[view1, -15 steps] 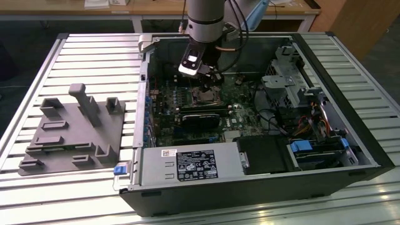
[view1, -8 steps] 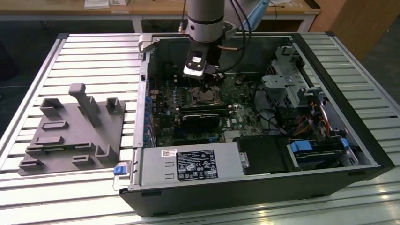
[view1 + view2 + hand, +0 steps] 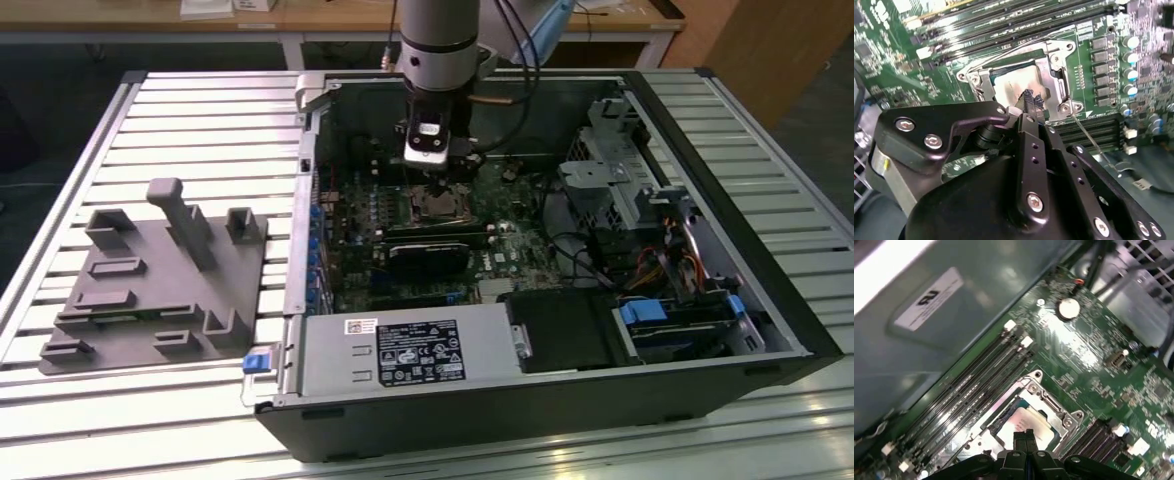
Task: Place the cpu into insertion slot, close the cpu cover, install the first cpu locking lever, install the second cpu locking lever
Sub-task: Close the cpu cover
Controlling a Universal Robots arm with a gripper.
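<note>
- Chip placement looks done: the cpu (image 3: 1026,421) lies flat in the insertion slot (image 3: 434,205), its pale silvery-tan top showing through the middle.
- Second step looks done too, by my reading: the cpu cover (image 3: 1048,75), a thin bright steel frame with a cut-out centre, sits flat around the chip rather than standing up.
- Levers are the open question: a thin wire rod (image 3: 1088,137) juts out past one corner of the slot across the board, so I judge at least one locking lever is not latched. About the other I cannot tell.
- Now the gripper (image 3: 1030,100): matte black fingers drawn narrow, ribbed tips together, nothing held, poised right over the chip's exposed top. Whether it is touching or just above, I cannot tell.
- In the exterior view the slot sits at six o'clock from the gripper, and a black card (image 3: 427,258) lies at six o'clock from the slot.
- Textures: glossy green board, long narrow black memory slots (image 3: 969,390) running beside the slot, dull black sheet-metal case (image 3: 534,425).
- At nine o'clock from the case, a blocky grey fixture (image 3: 147,285) rests on the ribbed metal table (image 3: 200,110).
</note>
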